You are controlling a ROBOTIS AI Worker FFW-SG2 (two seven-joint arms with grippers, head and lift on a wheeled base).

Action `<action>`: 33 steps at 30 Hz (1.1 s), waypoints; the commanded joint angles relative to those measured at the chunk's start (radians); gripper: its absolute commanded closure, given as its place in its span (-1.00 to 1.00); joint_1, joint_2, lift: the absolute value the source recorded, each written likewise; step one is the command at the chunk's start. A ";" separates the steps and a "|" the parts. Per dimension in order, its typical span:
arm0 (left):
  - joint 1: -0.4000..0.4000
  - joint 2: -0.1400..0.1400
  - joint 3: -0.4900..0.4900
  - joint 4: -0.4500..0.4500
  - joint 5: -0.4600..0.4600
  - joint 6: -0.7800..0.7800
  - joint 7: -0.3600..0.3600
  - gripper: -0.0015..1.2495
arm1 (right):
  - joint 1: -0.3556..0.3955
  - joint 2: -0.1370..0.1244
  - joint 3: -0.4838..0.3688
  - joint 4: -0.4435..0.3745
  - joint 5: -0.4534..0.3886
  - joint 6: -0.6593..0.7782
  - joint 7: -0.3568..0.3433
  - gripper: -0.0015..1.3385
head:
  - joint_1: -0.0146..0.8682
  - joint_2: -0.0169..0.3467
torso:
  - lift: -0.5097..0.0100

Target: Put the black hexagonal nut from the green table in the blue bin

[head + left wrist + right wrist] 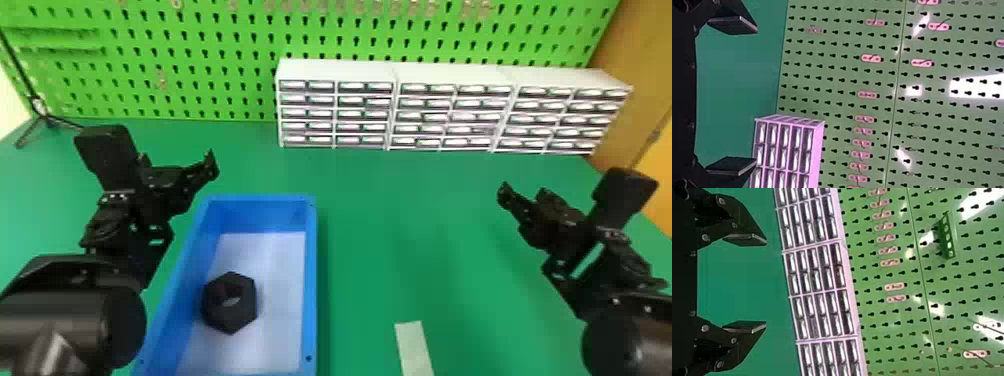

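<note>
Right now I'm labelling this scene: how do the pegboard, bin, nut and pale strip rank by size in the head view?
Largest to smallest:
1. Pegboard
2. Bin
3. Nut
4. Pale strip, partly cut off by the view's bottom edge

Built black, left arm (75,305) and right arm (645,325) alike, with rounded, softly shining housings low down. Narrows to angular brackets (150,245) dotted with small pale screws (616,301). Carries a pale slanting streak (588,260) near the right wrist. Ends in left claw (159,149) and right claw (560,185), each with a pair of black fingers (744,219). Has round grey screws (721,201) along the finger links, then thin, flat, dark pads (744,239) with pointed-looking ends.
</note>
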State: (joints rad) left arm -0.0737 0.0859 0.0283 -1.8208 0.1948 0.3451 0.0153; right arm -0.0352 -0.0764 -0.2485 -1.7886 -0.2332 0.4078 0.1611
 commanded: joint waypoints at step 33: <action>0.000 0.002 0.001 0.000 0.000 0.000 0.000 -0.83 | 0.000 0.000 0.003 0.000 0.000 0.003 0.000 -0.24 | 0.60 -0.86 | 0.59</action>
State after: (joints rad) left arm -0.0736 0.0870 0.0298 -1.8208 0.1949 0.3451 0.0153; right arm -0.0338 -0.0778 -0.2454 -1.7886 -0.2331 0.4111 0.1611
